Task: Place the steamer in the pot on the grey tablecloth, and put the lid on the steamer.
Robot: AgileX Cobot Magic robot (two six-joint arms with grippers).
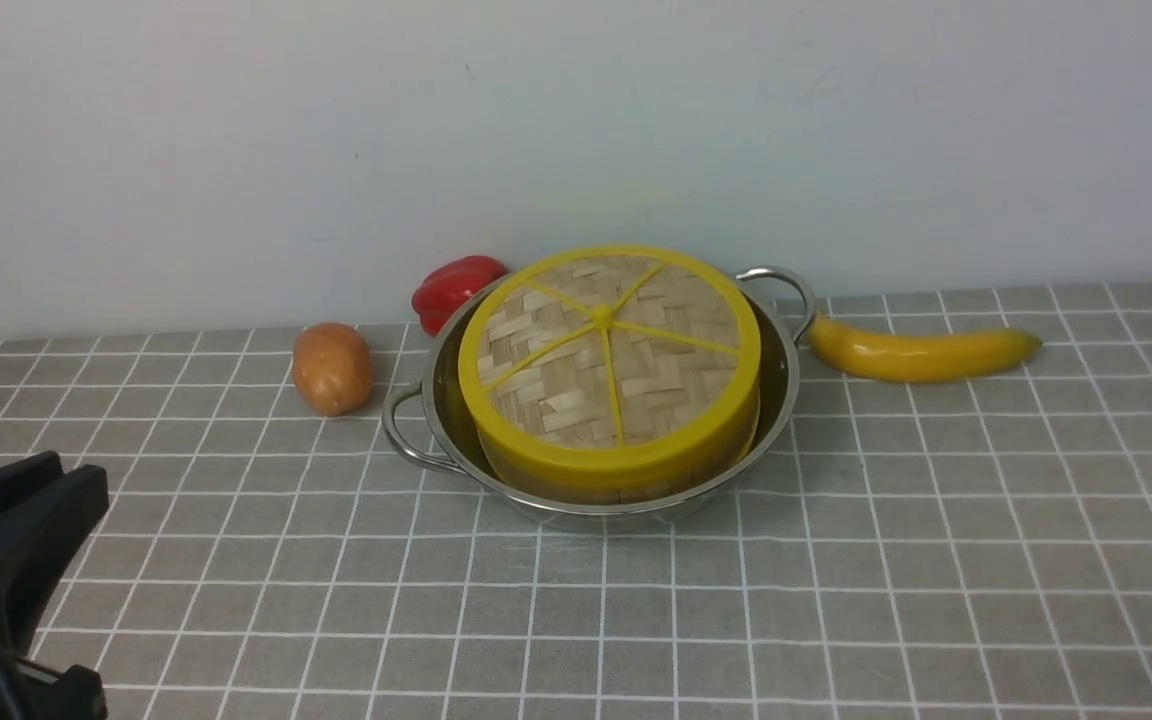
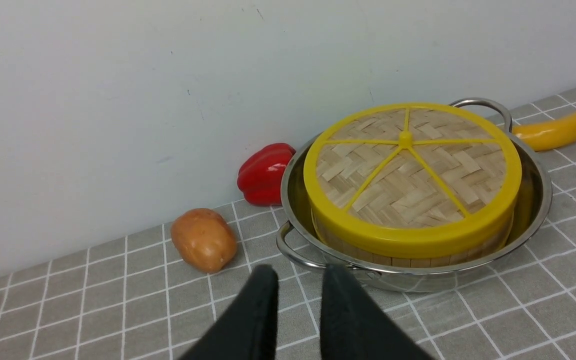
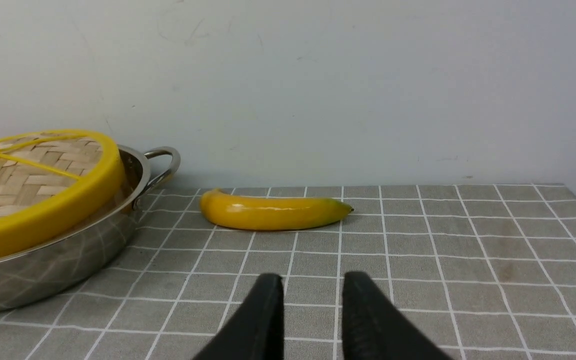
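Nearest the robot, the left pincer hangs well above the grey tablecloth with its 2 black fingers parted by a narrow gap and nothing between them, its tips just short of the pot's near loop handle. The right pincer likewise stands slightly apart and empty above bare cloth, well clear of the pot and short of the banana; in the front view only part of the left arm's black body shows at the lower left corner, and the right arm is out of frame. Further on, at the middle of the table, the shiny stainless-steel pot sits on the cloth with its 2 loop handles pointing front-left and back-right. Inside it rests the bamboo steamer, only its slatted side wall visible, and the woven lid with its thick yellow rim and 5 yellow spokes lies flat on top, covering it. Left of the pot lies a potato, just beside the near handle. Behind the pot's left side, against the white wall, is a red bell pepper. A banana lies to the right, its end near the far handle.
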